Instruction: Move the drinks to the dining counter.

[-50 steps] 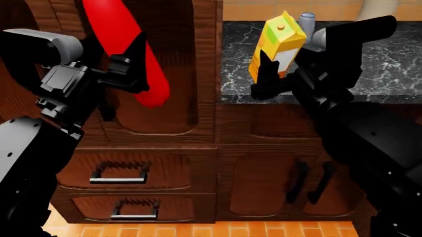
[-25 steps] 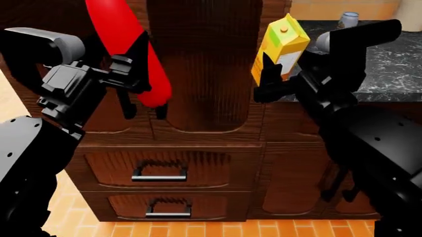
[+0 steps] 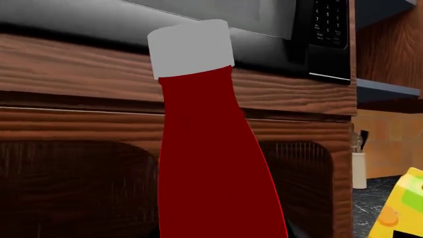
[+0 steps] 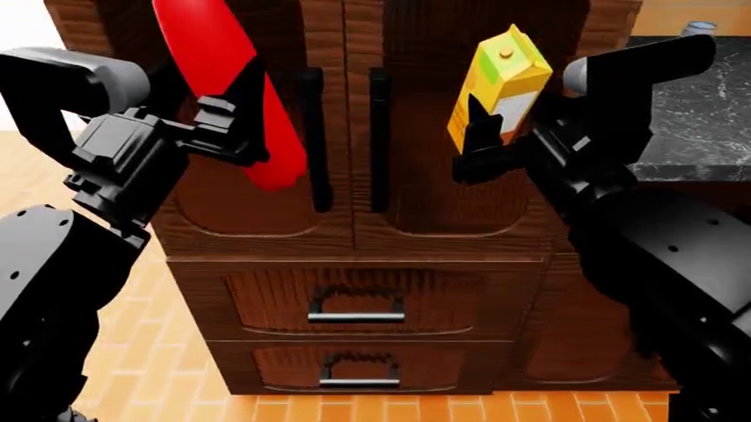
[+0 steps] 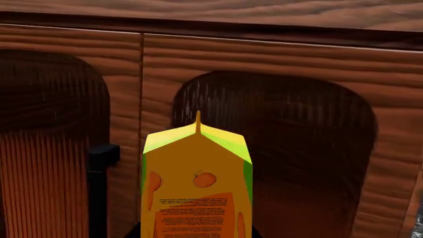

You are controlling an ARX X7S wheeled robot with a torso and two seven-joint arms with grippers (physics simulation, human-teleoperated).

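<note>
My left gripper is shut on the tall red bottle, which leans up and to the left in the head view. The left wrist view shows the bottle and its pale grey cap. Held tilted at upper right in the head view is the yellow-orange carton, with my right gripper shut on it. The right wrist view shows the carton in front of a cabinet door. A small silver can stands far back on the marble top at the right edge. The dining counter is out of view.
A tall dark-wood cabinet with two doors, black handles and two drawers fills the space straight ahead. A marble worktop adjoins it on the right. A microwave sits above the cabinet front in the left wrist view. Orange tiled floor shows at lower left.
The view has swung left: the cabinet, marble worktop and can have slid toward the right edge. Both grippers keep the same hold on the bottle and the carton.
</note>
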